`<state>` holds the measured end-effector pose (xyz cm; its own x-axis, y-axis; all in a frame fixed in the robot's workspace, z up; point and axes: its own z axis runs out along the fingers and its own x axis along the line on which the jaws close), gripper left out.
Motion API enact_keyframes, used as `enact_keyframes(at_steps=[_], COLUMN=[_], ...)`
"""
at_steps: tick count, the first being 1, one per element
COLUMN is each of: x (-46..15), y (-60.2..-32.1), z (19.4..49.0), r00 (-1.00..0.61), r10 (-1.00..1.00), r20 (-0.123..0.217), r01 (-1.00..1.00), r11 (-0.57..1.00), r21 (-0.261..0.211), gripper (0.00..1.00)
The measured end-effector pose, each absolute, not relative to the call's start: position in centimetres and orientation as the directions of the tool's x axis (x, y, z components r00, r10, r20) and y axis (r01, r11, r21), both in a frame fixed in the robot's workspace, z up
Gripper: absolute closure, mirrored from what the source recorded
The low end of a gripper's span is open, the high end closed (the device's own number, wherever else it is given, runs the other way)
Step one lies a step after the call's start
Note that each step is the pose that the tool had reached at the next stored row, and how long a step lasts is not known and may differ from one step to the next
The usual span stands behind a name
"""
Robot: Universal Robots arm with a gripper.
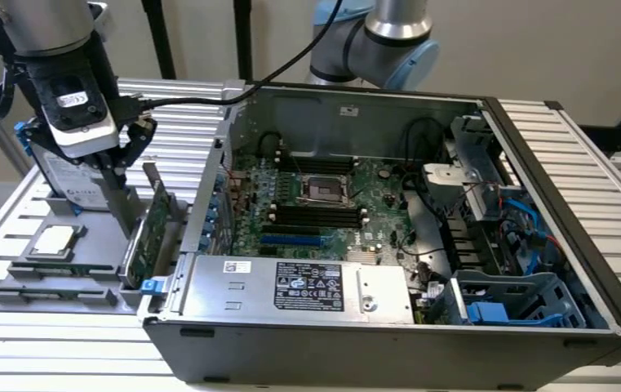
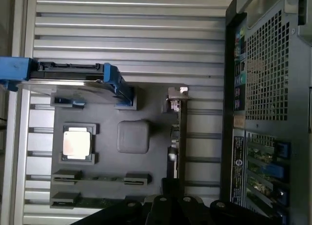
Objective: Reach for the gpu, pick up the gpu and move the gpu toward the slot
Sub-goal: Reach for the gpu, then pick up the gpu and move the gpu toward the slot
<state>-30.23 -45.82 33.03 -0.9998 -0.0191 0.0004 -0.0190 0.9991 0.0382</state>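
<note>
My gripper hangs over the grey tray. I cannot tell whether it is apart or together. The gpu stands on edge in that tray, just to the exterior view's right of my gripper, beside the computer case. Its long axis runs near-to-far, parallel to the case wall.

Silver UR arm w/ lt-blue joint caps, blk cables, dark gripper w/ white label.
</note>
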Motion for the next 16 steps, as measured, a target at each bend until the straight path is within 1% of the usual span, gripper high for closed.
enact_keyframes(at_steps=[16], x=[-29.57], y=[-45.95], z=[32.93], r00=[-1.000], r10=[-0.019], r20=[0.001], r01=[-0.019], r11=[0.999], r21=[0.038], gripper=[0.89])
